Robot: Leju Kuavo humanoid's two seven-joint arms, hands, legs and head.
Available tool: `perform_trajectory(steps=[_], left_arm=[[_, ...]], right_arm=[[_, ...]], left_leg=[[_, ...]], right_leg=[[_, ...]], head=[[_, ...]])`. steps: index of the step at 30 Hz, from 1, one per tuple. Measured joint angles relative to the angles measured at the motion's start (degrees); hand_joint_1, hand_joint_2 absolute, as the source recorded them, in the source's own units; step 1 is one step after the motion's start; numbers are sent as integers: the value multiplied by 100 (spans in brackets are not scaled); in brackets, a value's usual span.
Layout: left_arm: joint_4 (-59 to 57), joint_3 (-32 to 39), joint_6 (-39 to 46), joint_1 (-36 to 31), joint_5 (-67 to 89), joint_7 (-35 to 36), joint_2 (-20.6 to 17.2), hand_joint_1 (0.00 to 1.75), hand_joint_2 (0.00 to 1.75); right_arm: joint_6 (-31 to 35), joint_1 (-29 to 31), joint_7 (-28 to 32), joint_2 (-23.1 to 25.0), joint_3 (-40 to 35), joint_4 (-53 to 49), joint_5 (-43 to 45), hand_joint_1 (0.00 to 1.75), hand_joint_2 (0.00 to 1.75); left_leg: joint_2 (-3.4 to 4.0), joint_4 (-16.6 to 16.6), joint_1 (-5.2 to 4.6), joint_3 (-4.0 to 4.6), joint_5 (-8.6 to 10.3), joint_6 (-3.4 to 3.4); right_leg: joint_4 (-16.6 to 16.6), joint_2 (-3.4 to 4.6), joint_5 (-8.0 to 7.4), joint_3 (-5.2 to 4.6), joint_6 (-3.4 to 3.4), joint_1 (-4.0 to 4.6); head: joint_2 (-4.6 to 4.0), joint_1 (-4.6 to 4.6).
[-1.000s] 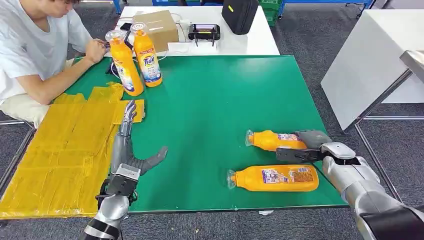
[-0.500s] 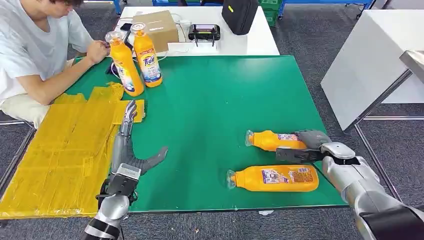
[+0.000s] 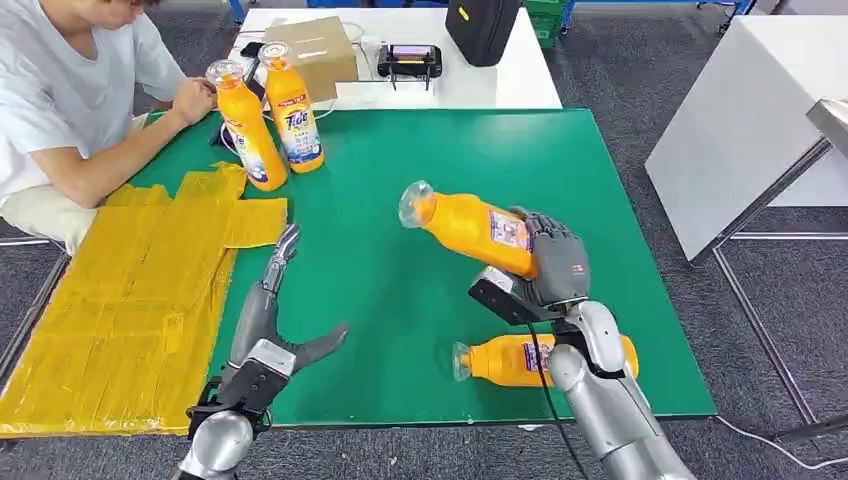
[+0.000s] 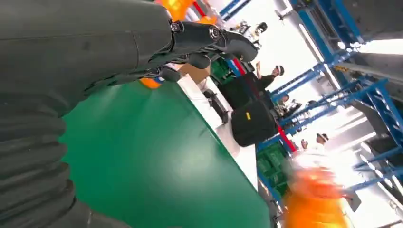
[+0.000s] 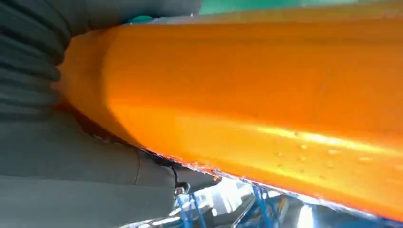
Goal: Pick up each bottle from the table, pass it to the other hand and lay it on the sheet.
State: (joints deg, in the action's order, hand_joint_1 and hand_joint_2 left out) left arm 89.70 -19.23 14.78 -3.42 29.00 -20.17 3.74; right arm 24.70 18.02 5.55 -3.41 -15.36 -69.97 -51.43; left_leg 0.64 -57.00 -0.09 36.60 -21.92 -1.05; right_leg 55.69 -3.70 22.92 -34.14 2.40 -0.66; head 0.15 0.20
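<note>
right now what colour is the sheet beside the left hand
Yellow sheet, clearest in the head view.

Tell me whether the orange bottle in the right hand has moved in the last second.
Yes. The orange plastic bottle rose off the green table and went leftward, held by the right hand.

I stand in what looks like a robotics lab or test hall, not a home. My work surface is a green-covered table point(image 3: 430, 180) set on grey carpet tiles point(image 3: 640, 90), with a white table point(image 3: 500, 85) behind it carrying a cardboard box point(image 3: 318, 50), a black case point(image 3: 483, 25) and a handheld controller point(image 3: 408, 62). Another white table point(image 3: 735, 125) stands at my right. My left wrist view shows blue steel racking point(image 4: 332, 76) under bright ceiling lights, and people point(image 4: 271, 76) standing about. A person in a white shirt point(image 3: 70, 100) sits at the table's corner.
</note>
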Motion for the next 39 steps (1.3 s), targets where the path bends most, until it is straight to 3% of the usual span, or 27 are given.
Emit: perform_trajectory(steps=[7,21,32,34,37,39], left_arm=[[66,-2,-26,26,0,4,0,0,175],[98,-2,-50,30,-2,7,0,0,175],[96,-83,-595,28,-162,118,-22,0,175],[92,-114,-733,21,-313,111,-24,0,175],[13,-262,-1615,-272,-1511,46,-28,0,175],[-46,-389,-1687,-514,-1840,79,-20,0,175]], right_arm=[[15,-282,105,151,201,-760,120,175,175],[15,-367,135,204,295,-989,151,175,175],[-22,-583,480,527,249,-1420,692,175,175],[-234,-595,626,595,236,-1431,1041,175,175],[-1393,-300,1302,1101,-326,-564,1375,175,175],[-1347,-199,1530,1424,-1025,120,1326,175,175]], left_leg=[[12,0,-21,3,-8,-1],[14,0,-19,3,-8,0],[15,0,-19,3,-8,0],[14,2,-19,7,-8,0],[50,4,-9,2,-14,10],[84,4,-7,-3,-12,18]], right_leg=[[-3,9,-3,-11,4,-17],[-2,9,-4,-11,4,-16],[-3,10,-4,-13,4,-16],[-2,10,-4,-9,4,-15],[0,48,-16,-25,-12,-5],[1,75,-22,-35,-22,-3]], head=[[0,0],[0,-4],[0,-2],[0,-2],[0,9],[0,-4]])
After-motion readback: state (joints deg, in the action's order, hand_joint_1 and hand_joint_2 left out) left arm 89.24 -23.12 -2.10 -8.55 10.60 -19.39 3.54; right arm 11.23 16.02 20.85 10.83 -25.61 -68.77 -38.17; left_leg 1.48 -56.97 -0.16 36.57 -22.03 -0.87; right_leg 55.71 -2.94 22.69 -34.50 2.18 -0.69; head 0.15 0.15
